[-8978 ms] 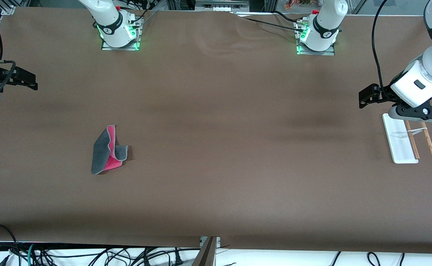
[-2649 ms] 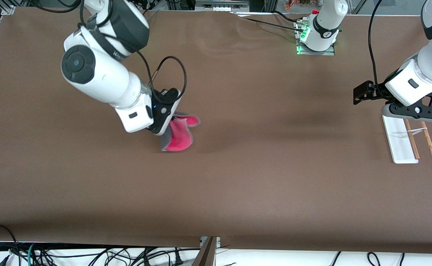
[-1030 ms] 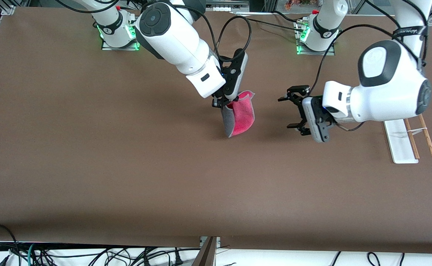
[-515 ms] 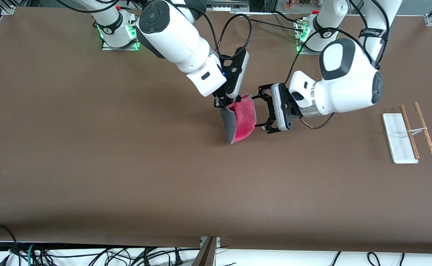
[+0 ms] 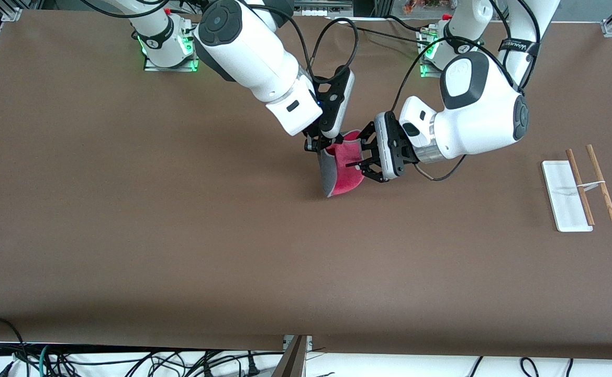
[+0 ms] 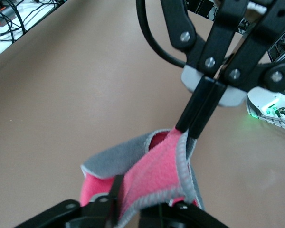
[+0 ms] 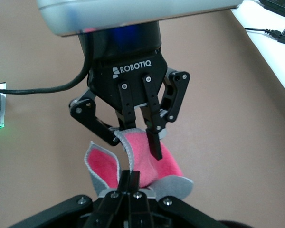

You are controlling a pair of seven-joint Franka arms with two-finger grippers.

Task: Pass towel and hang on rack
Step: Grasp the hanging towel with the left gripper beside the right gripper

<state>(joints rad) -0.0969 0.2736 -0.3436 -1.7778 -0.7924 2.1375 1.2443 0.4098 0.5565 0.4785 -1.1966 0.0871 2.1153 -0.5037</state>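
Observation:
The towel (image 5: 343, 170), pink-red with a grey back, hangs over the middle of the table. My right gripper (image 5: 316, 148) is shut on its upper corner; in the right wrist view the fingers (image 7: 131, 176) pinch the grey trim of the towel (image 7: 168, 164). My left gripper (image 5: 355, 152) is open, and its two fingers straddle the towel's edge on the side toward the left arm's end. The left wrist view shows the towel (image 6: 152, 175) between my left gripper's fingers (image 6: 135, 204). The rack (image 5: 567, 204) stands at the left arm's end of the table.
The right arm's base (image 5: 167, 47) and the left arm's base (image 5: 447, 52) stand along the table's edge farthest from the front camera. Black cables loop from both wrists. Cables lie below the table's edge nearest the front camera (image 5: 128, 361).
My left arm has swung from the rack's end to the towel, and its open fingers now straddle the towel's edge. My right gripper holds the towel almost still.

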